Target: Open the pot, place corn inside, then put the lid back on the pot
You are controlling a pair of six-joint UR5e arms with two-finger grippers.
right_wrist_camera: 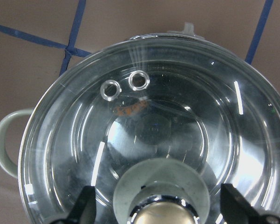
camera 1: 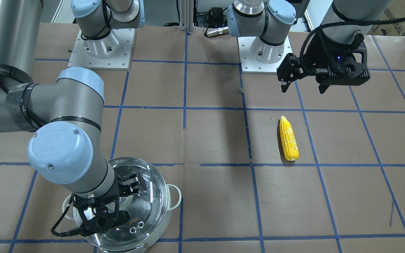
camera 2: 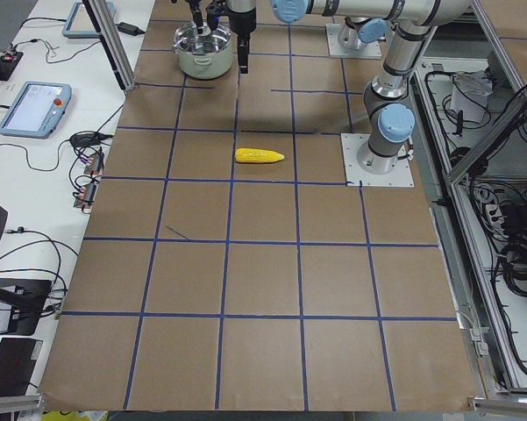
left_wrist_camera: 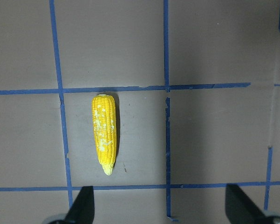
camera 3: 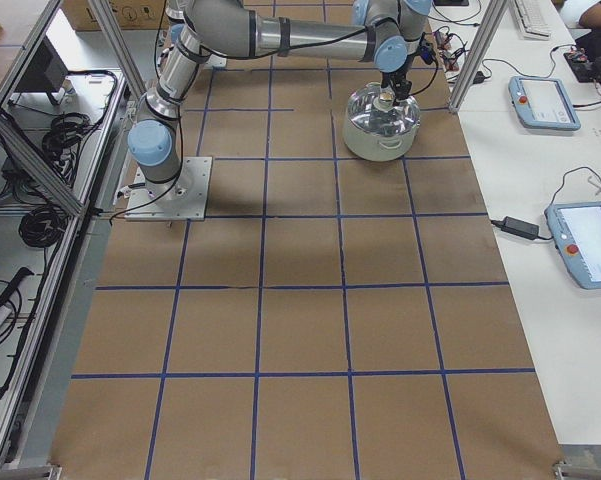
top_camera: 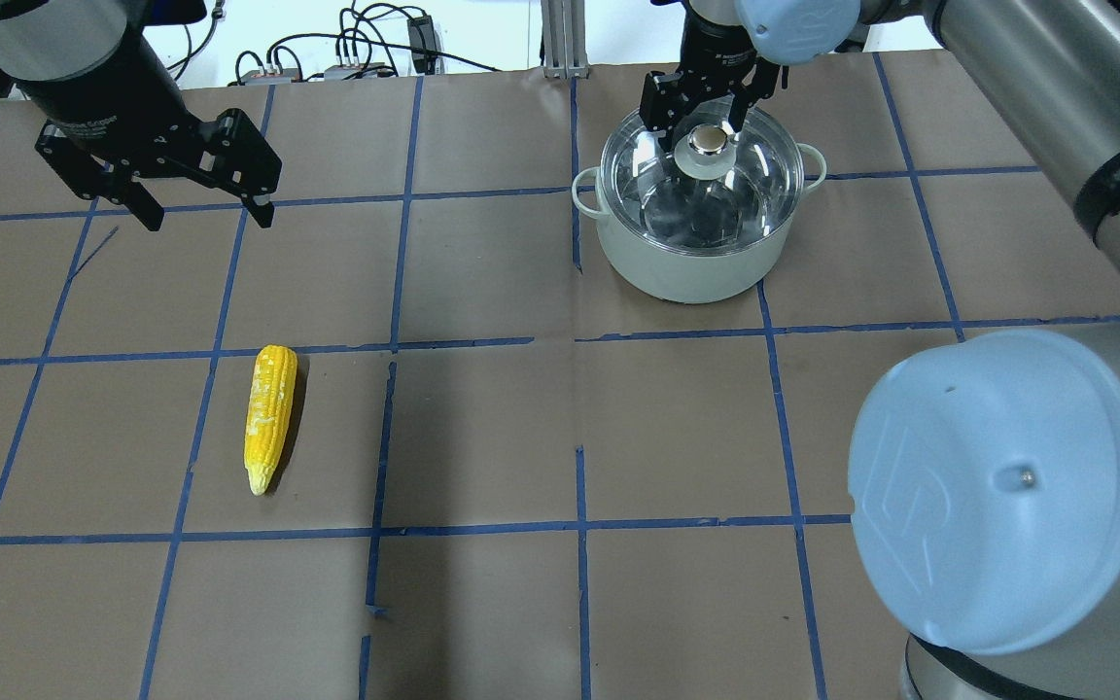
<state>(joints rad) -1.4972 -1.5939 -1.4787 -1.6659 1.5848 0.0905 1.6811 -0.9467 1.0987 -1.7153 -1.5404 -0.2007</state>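
The brown counter (top_camera: 482,428) carries a grid of blue tape lines. On its far right part stands the pot (top_camera: 686,267), closed by the lid (top_camera: 754,165); through the glass the shiny steel inside is seen. The corn (top_camera: 269,416) lies flat on the left part, well apart from the pot, with the thin end toward the robot. The left pincer (top_camera: 208,216) hangs above the counter beyond the corn, fingers apart. The right pincer (top_camera: 706,122) is over the lid, fingers apart on both sides of the knob (top_camera: 709,143).
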